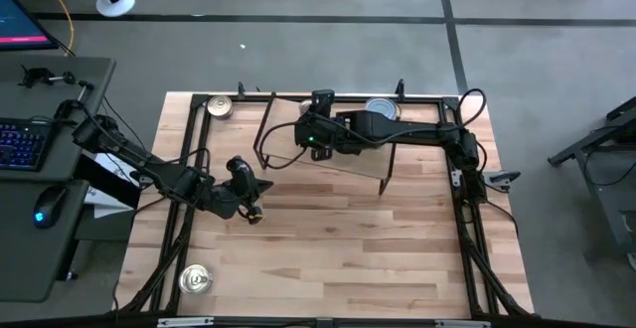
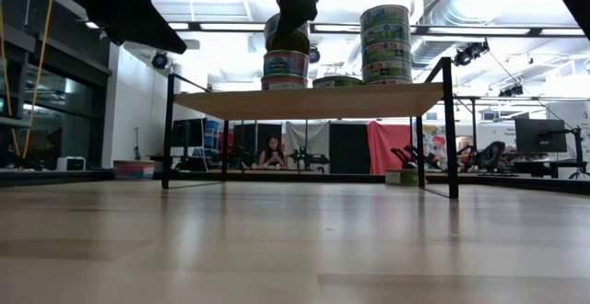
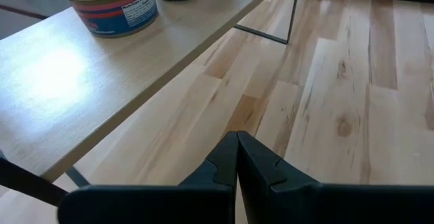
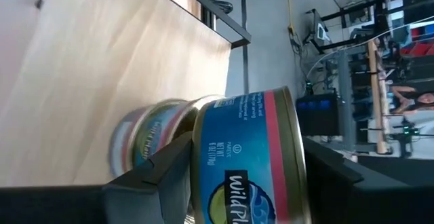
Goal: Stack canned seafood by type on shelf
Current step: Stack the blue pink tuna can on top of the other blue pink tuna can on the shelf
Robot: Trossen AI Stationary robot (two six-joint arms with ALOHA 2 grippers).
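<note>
The shelf (image 2: 313, 101), a light-wood board on black wire legs, stands at the table's far middle. On it are a tall stack of tins (image 2: 385, 44), a single low tin (image 2: 336, 81) and a short stack (image 2: 286, 69) at its left. My right gripper (image 1: 320, 107) is over that short stack, shut on a blue tin with a red band (image 4: 244, 163). Whether the tin touches the stack below, I cannot tell. My left gripper (image 3: 237, 161) hangs shut over bare tabletop, off the shelf's near left corner (image 1: 241, 181), with nothing in it. My right gripper pinches the blue tin between its two fingers (image 4: 169, 173), one on each flat end (image 4: 295, 149), so the label wall faces the wrist camera. The fingers slant down from the table's right side. The tin sits slightly tilted above the short stack's top tin (image 4: 146, 142).
A gold-topped tin (image 1: 220, 105) lies on the table at the far left corner, and a silver-topped one (image 1: 196, 279) at the near left. A black metal frame (image 1: 467, 229) runs around the tabletop. Bare wood stretches across the near half (image 1: 358, 258).
</note>
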